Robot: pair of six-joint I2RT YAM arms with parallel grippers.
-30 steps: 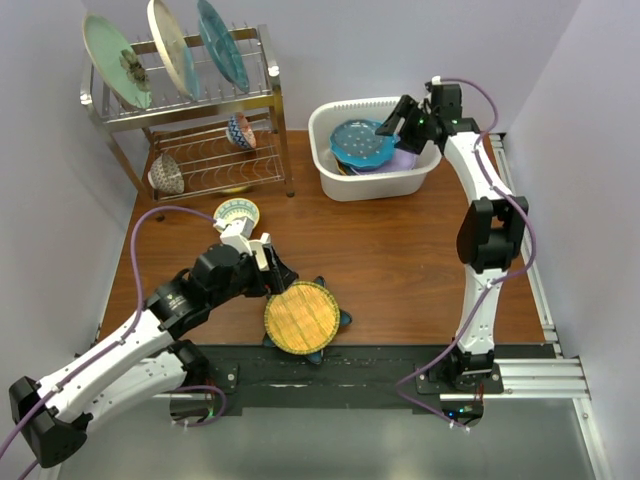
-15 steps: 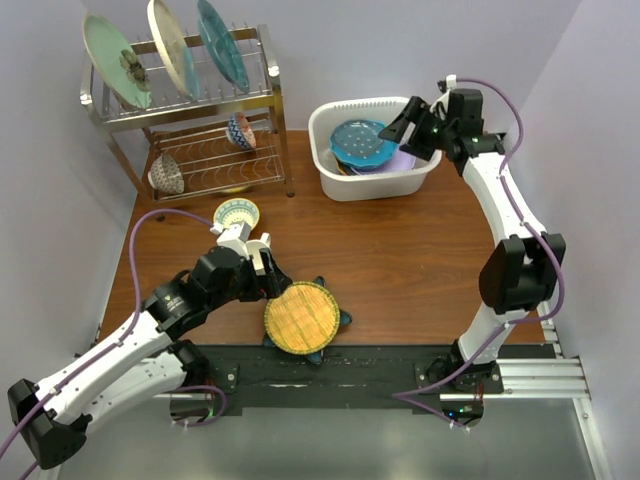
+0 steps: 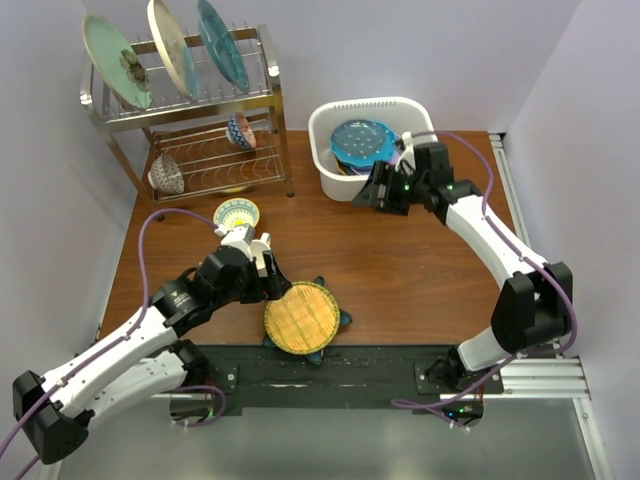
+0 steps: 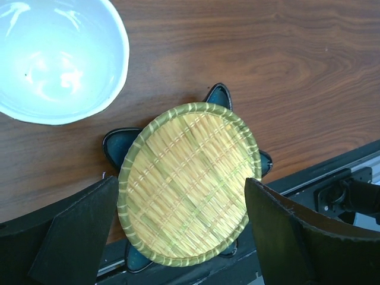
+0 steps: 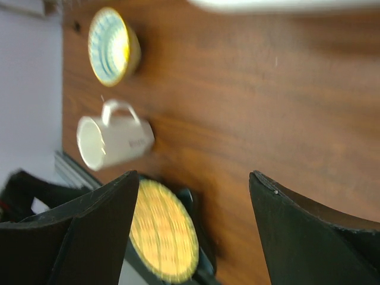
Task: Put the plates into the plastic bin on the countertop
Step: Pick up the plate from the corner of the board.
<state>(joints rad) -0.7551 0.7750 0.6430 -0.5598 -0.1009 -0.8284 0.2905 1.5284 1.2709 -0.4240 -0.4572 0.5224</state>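
Observation:
An amber woven plate [image 3: 300,317] lies on a teal star-shaped plate [image 3: 343,320] at the countertop's [image 3: 420,260] near edge. My left gripper [image 3: 270,278] is just left of them and open; in the left wrist view its fingers stand either side of the amber plate [image 4: 187,184] without touching it. The white plastic bin [image 3: 330,178] at the back holds a blue dotted plate [image 3: 360,142] on top of others. My right gripper [image 3: 370,195] hangs open and empty over the wood just in front of the bin. Its wrist view, blurred, shows the amber plate [image 5: 163,240] far off.
A steel wire rack [image 3: 270,95] at the back left holds a mint plate [image 3: 115,62], a gold-centred plate [image 3: 170,45] and a dark teal plate [image 3: 222,42], with small bowls below. A patterned bowl [image 3: 237,212] and a white mug [image 5: 113,139] lie near my left gripper.
My right arm has swung from the bin's right side to the countertop in front of the bin, still open. The left arm has barely moved.

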